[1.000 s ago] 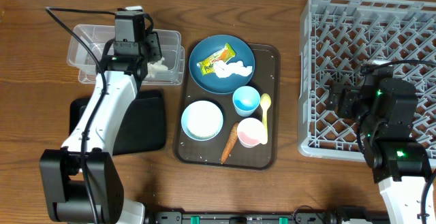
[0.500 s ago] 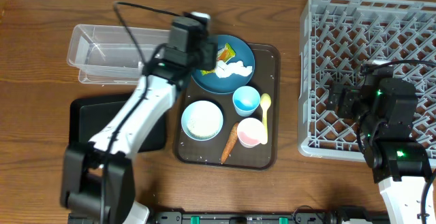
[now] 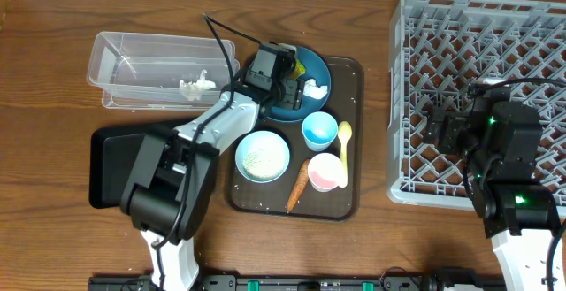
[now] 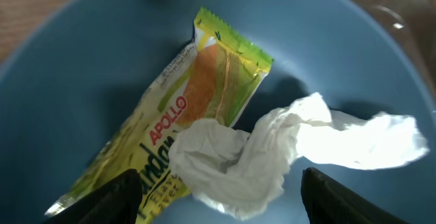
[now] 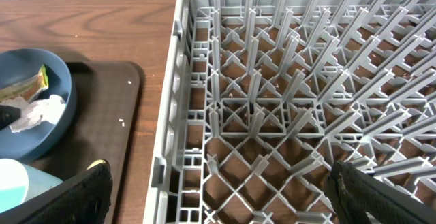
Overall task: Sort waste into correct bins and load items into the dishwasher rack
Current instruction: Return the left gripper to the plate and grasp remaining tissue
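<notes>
LEFT ARM OVER THE PLATE: The left gripper (image 4: 228, 198) hangs low over the blue plate (image 4: 61, 74) on the brown tray (image 3: 340, 201), jaws spread wide and holding nothing. The crumpled tissue (image 4: 272, 149) lies directly between its fingertips, and the yellow-green wrapper (image 4: 204, 94) lies just beyond, touching it. In the wrist view the wrapper's long axis runs diagonally from lower left to upper right, its right edge tucked under the tissue, which trails off to the right. A straight close would likely take the tissue first and might catch the wrapper too. The overhead view hides most of the wrapper beneath the arm, but it alone shows the clear tub (image 3: 133, 61), a white scrap (image 3: 196, 86) lying in it, and the black tray (image 3: 106, 163), both on the worktop (image 3: 53, 26) to the left. The right gripper (image 5: 225, 197), likewise wide open and empty, hovers over the grey rack (image 5: 286, 81), well apart from the plate, so the left arm is nearer.
</notes>
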